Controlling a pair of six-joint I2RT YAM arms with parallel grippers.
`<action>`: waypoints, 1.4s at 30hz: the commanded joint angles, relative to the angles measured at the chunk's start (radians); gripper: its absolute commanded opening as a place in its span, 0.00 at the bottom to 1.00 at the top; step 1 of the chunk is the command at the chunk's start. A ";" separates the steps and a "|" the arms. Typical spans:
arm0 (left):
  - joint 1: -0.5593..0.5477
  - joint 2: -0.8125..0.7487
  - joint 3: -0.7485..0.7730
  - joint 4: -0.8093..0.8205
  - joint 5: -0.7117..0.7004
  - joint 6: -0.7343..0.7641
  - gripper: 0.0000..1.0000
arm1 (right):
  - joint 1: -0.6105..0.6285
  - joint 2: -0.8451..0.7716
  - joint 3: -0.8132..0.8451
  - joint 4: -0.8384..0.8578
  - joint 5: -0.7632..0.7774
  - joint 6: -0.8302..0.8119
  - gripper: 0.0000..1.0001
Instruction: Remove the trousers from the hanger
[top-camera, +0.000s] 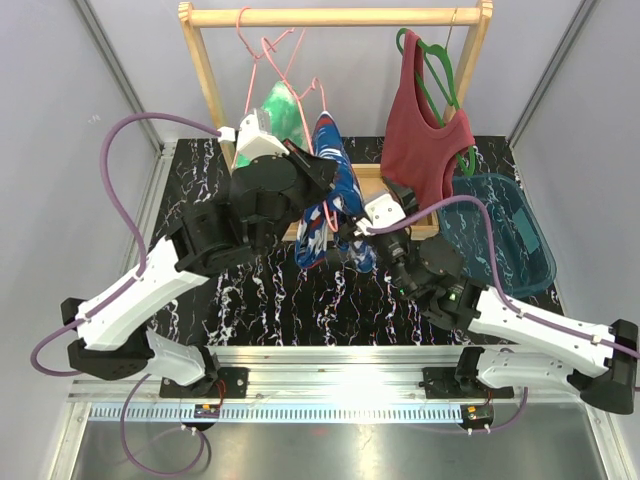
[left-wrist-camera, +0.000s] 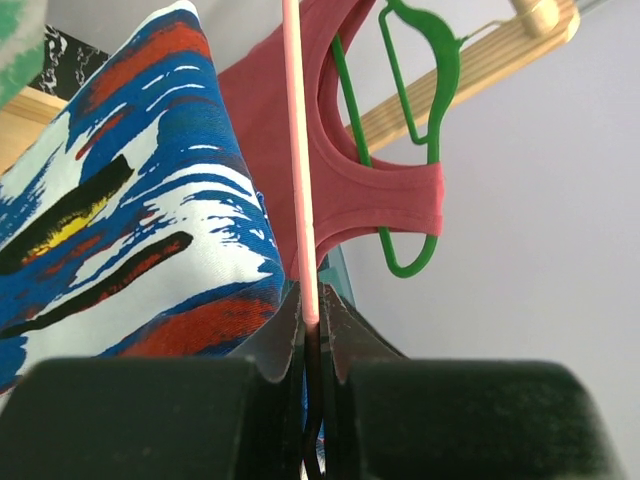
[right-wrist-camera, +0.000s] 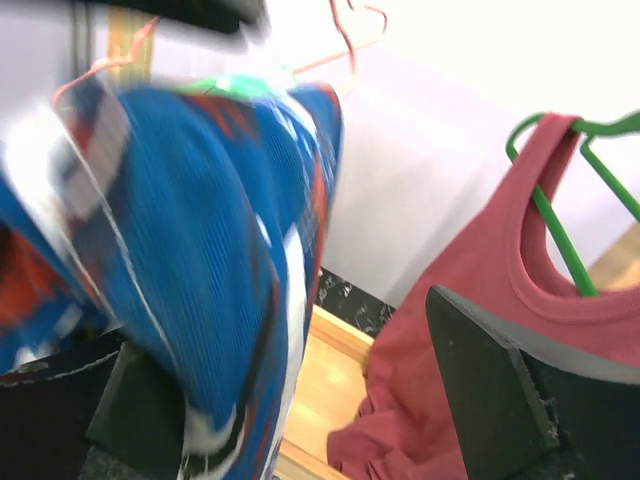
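Note:
The blue trousers (top-camera: 335, 190) with white and red print hang on a pink hanger (top-camera: 290, 60) that my left gripper holds, off the wooden rack. My left gripper (top-camera: 318, 172) is at their upper edge. In the left wrist view it (left-wrist-camera: 312, 315) is shut on the pink hanger wire (left-wrist-camera: 302, 180), with the blue trousers (left-wrist-camera: 130, 230) right beside it. My right gripper (top-camera: 362, 228) is by the trousers' lower end. In the right wrist view it (right-wrist-camera: 310, 390) is open wide, with the blurred blue trousers (right-wrist-camera: 200, 250) hanging inside the gap against the left finger. The green tie-dye trousers (top-camera: 280, 110) hang behind.
A dark red tank top (top-camera: 425, 140) hangs on a green hanger (top-camera: 440, 75) at the rack's right, close to my right gripper. The wooden rack (top-camera: 335, 16) and its base (right-wrist-camera: 340, 370) stand at the back. A teal basket (top-camera: 510, 235) sits at the right.

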 joint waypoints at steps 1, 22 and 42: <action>0.005 0.003 0.065 0.146 0.023 0.011 0.00 | -0.005 0.030 0.094 0.007 -0.055 0.023 0.94; 0.015 -0.071 -0.021 0.138 0.092 0.166 0.00 | -0.175 -0.033 0.099 -0.073 -0.184 -0.003 0.00; -0.016 -0.212 -0.507 0.020 0.072 0.134 0.00 | -0.194 0.027 0.554 -0.174 -0.015 -0.126 0.00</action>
